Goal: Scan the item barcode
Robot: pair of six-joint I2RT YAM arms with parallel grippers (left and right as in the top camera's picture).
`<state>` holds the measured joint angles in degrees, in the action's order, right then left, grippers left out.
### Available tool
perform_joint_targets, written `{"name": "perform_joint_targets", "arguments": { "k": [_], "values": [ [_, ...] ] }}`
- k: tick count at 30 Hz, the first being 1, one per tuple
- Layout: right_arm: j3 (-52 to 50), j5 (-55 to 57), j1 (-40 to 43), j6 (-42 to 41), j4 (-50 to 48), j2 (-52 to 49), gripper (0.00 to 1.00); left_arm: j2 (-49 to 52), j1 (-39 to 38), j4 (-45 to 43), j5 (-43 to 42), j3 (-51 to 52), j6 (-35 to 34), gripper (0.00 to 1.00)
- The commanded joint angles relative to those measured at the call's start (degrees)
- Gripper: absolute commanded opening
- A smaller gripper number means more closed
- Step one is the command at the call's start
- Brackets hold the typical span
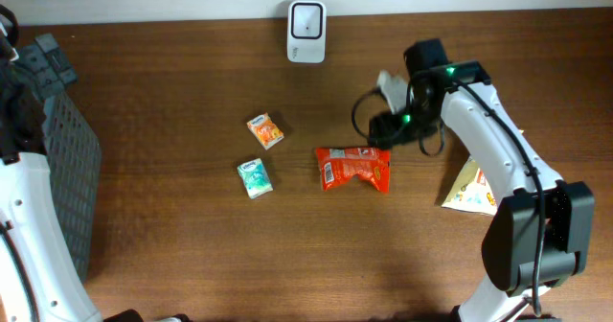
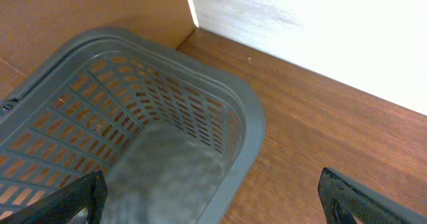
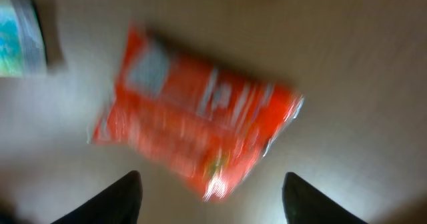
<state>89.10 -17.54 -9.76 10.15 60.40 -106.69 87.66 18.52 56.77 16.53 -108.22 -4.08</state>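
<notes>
A red snack packet point(image 1: 353, 167) lies flat on the wooden table, just below and left of my right gripper point(image 1: 383, 133). In the right wrist view the packet point(image 3: 197, 127) is blurred and sits just ahead of the gripper point(image 3: 210, 204), whose two dark fingers point(image 3: 113, 201) stand apart with nothing between them. The white barcode scanner point(image 1: 306, 32) stands at the table's back edge. My left gripper point(image 2: 213, 204) is wide open above the rim of the grey basket point(image 2: 247, 117), holding nothing.
A small orange packet point(image 1: 265, 130) and a teal packet point(image 1: 255, 177) lie left of the red one. A yellow-white bag point(image 1: 471, 188) rests by the right arm's base. The grey mesh basket point(image 1: 57, 140) fills the left side of the table.
</notes>
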Motion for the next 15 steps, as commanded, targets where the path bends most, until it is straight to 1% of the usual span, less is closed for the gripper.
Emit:
{"name": "perform_joint_targets", "arguments": {
  "k": [1, 4, 7, 12, 15],
  "values": [
    [0.96, 0.24, -0.42, 2.05, -1.92, -2.75, 0.54, -0.02, 0.13, -0.04, 0.22, -0.02, 0.5, 0.99],
    [0.22, 0.04, -2.4, 1.57, -1.57, -7.41, 0.52, -0.02, 0.13, -0.04, 0.22, -0.02, 0.52, 0.99],
    [0.2, -1.05, -4.22, -0.11, 2.08, -10.58, 0.52, -0.02, 0.13, -0.04, 0.22, -0.02, 0.5, 0.99],
    [0.04, -1.62, -7.34, -9.33, 6.64, -11.76, 0.52, -0.02, 0.13, -0.07, 0.22, -0.02, 0.5, 0.99],
    [-0.22, -1.95, -10.78, -15.26, 8.24, -11.76, 0.52, -0.02, 0.13, -0.04, 0.22, -0.02, 0.52, 0.99]
  ]
}}
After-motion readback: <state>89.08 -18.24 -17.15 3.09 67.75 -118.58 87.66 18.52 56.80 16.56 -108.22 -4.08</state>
